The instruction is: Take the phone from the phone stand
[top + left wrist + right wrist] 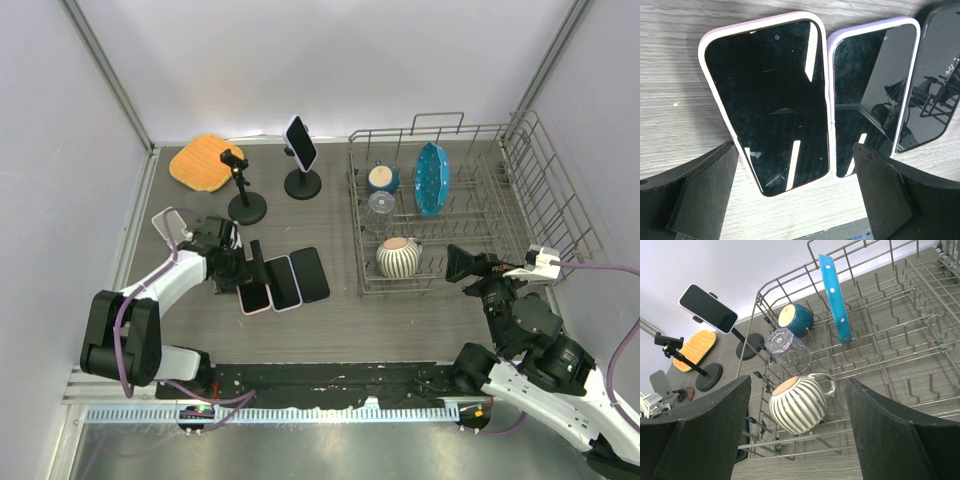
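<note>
The phone on the stand looks hard and slippery, so grab its long sides; left gripper and right gripper gape empty.

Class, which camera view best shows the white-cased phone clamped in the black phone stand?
Right wrist: the white-cased phone shows its whole screen, large. Top external shows the phone small and foreshortened. Left wrist misses it.

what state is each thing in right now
left gripper, open over pink-cased phone
right gripper, open, empty
mounted phone, clamped in rear stand, tilted
front stand, empty
pink-cased phone, flat, screen up
striped mug, upside down
blue plate, upright on edge
</note>
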Robot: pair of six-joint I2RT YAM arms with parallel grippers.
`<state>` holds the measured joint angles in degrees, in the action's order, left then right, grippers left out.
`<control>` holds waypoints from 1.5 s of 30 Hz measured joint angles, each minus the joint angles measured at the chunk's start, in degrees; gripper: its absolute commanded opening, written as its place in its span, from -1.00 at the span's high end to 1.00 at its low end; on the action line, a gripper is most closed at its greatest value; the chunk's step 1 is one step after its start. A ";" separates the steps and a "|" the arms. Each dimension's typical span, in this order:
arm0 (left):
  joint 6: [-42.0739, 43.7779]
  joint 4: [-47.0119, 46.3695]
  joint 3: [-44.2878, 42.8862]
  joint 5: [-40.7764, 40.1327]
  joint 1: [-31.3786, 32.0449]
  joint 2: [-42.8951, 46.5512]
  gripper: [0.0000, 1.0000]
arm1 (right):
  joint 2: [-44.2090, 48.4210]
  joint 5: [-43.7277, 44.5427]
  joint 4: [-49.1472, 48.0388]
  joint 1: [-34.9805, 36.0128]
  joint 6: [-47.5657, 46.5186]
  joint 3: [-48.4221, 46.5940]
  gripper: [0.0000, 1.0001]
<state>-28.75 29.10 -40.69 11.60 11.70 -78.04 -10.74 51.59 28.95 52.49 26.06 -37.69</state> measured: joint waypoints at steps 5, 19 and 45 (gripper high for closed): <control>-1.29 -0.15 -0.44 -0.33 3.02 0.48 -0.99 | -0.02 0.00 0.00 0.00 0.00 0.00 -0.62; -0.76 0.48 -4.98 -9.51 9.27 8.98 -1.00 | -0.68 -0.04 0.00 0.00 -0.04 0.07 -0.62; 13.00 -36.11 -43.04 -24.50 12.70 -22.80 -0.66 | -1.57 -1.31 -0.02 0.76 -0.33 0.22 -0.61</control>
<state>-15.75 -7.01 -83.72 -12.91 24.40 -100.84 -12.32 50.28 28.93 53.25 25.74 -37.47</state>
